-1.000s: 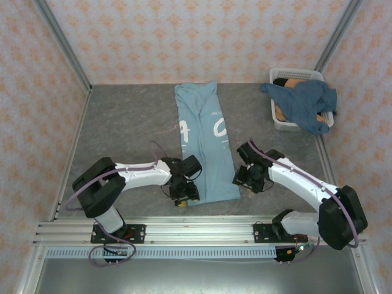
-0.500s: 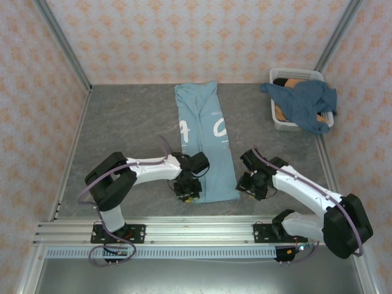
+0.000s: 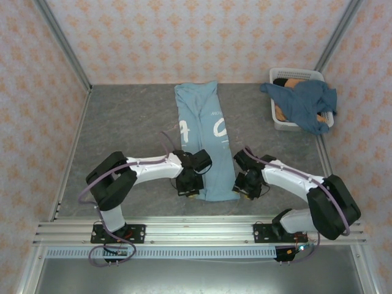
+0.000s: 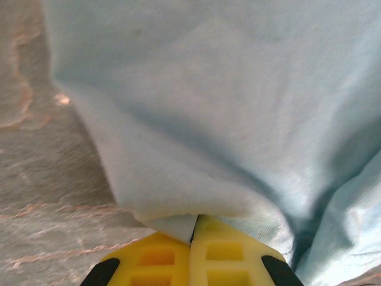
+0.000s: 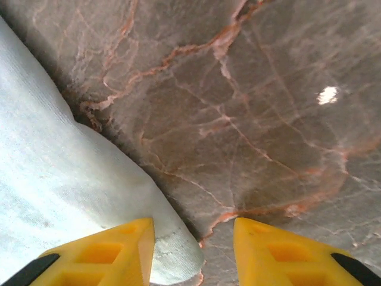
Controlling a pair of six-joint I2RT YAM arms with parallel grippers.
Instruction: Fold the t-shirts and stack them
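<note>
Left pincer (image 4: 193, 221): clenched on light sky-blue cloth t-shirt (image 3: 205, 141)
Right pincer (image 5: 191, 223): released
White slatted plastic basket (image 3: 280, 123): draped by dusty-blue t-shirt (image 3: 303, 104)

L tool (image 4: 195, 221) clamped tight, R tool (image 5: 193, 232) w/ fingers (image 5: 128, 244) apart, both down low, angled twd each other.

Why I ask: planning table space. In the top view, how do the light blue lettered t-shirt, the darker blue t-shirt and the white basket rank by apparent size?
1. Light sky-blue cloth t-shirt with white lettering.
2-3. Darker dusty-blue cloth t-shirt and white slatted plastic basket: alike, the basket partly covered, so unranked.
</note>
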